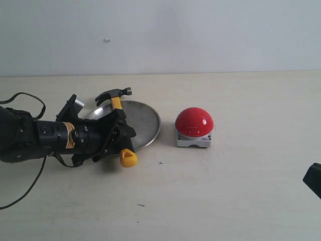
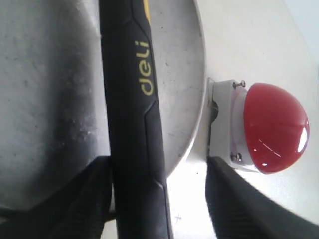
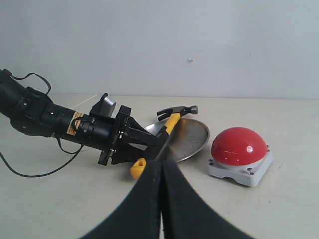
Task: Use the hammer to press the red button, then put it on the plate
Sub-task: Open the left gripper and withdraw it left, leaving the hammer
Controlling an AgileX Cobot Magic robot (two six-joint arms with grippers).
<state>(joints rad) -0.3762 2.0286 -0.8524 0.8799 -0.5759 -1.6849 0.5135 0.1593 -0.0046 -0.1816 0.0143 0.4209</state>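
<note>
The hammer (image 1: 116, 103) lies across the silver plate (image 1: 146, 120), with its dark head at the far rim and its yellow end sticking out over the table. My left gripper (image 1: 120, 135) straddles the black handle (image 2: 132, 99). It is open: the handle rests against one finger, and a gap of bare table separates it from the other finger (image 2: 234, 199). The red button (image 1: 194, 122) on its grey base stands just right of the plate, apart from it. My right gripper (image 3: 161, 164) is far off at the front right, shut on nothing.
The left arm and its black cable (image 1: 27, 98) lie low over the table's left side. A pale wall (image 1: 200, 35) closes the back. A dark bit of the right arm (image 1: 313, 179) shows at the right edge.
</note>
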